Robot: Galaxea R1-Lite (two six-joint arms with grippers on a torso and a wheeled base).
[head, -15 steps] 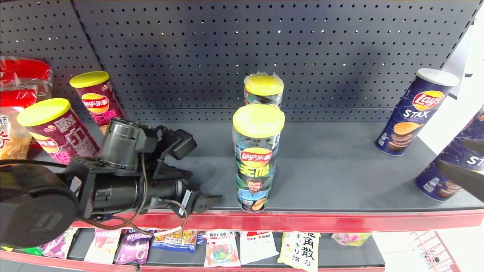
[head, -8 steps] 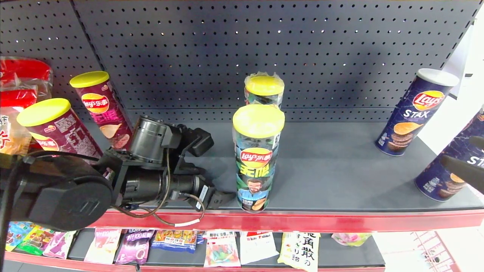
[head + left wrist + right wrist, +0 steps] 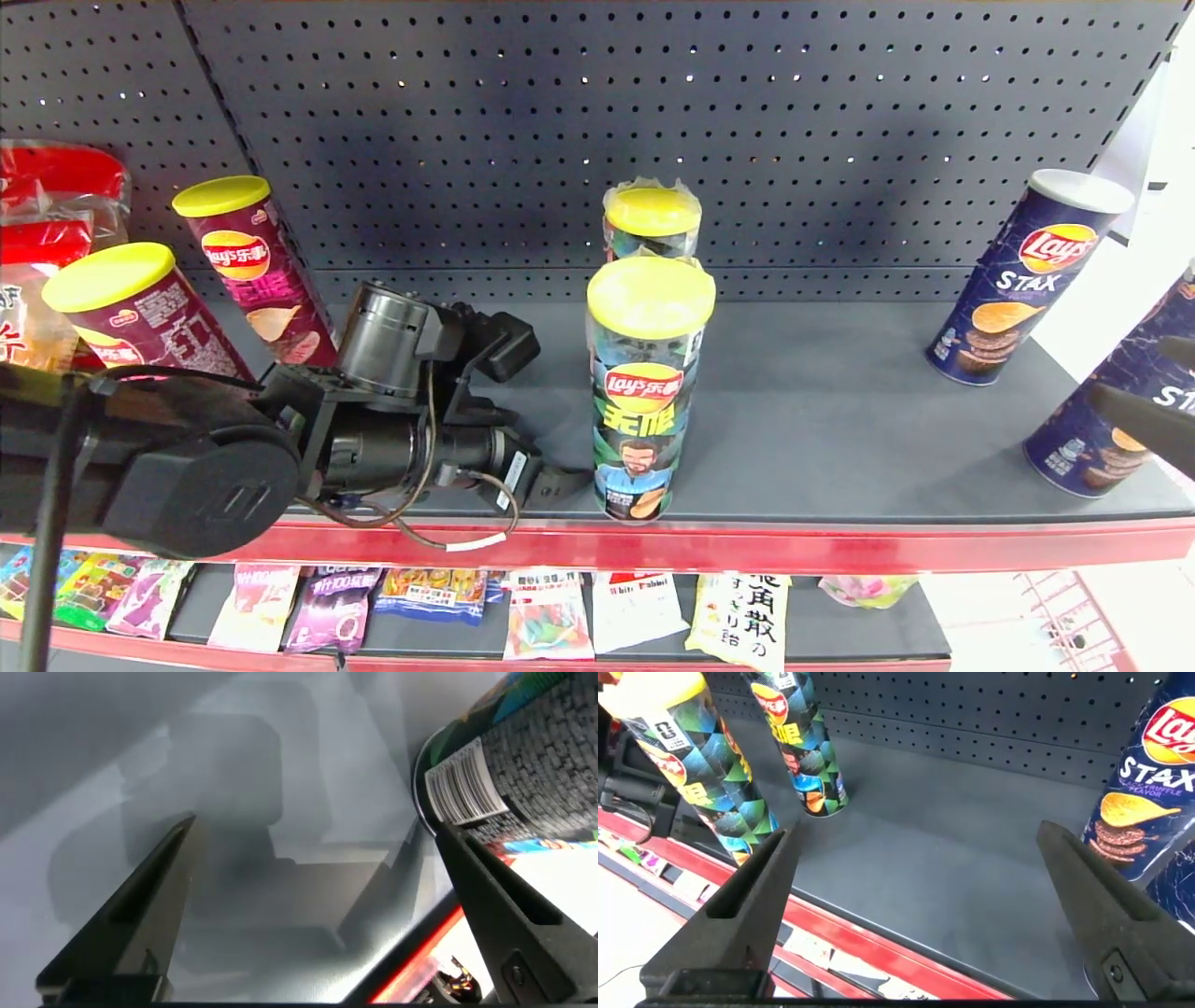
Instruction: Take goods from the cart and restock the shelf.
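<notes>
Two tall chip cans with yellow lids and colourful print stand mid-shelf, the front can (image 3: 644,392) near the red shelf edge (image 3: 747,546) and the back can (image 3: 651,222) behind it. My left gripper (image 3: 569,483) lies low on the grey shelf board (image 3: 822,420) at the foot of the front can's left side. In the left wrist view the left gripper (image 3: 313,826) is open, and the front can (image 3: 523,756) rests against one finger (image 3: 495,905). My right gripper (image 3: 915,835) is open over bare shelf at the right end, with nothing between its fingers.
Two maroon cans (image 3: 140,317) (image 3: 247,252) and a red bag (image 3: 56,205) stand at the left. Two dark blue cans (image 3: 1027,271) (image 3: 1111,401) stand at the right, the nearer one beside my right gripper. Snack packets (image 3: 551,616) hang on the lower shelf. The pegboard (image 3: 597,112) closes the back.
My left arm has moved right along the shelf front up to the front can. That can has shifted slightly to the right. The right gripper has hardly moved.
</notes>
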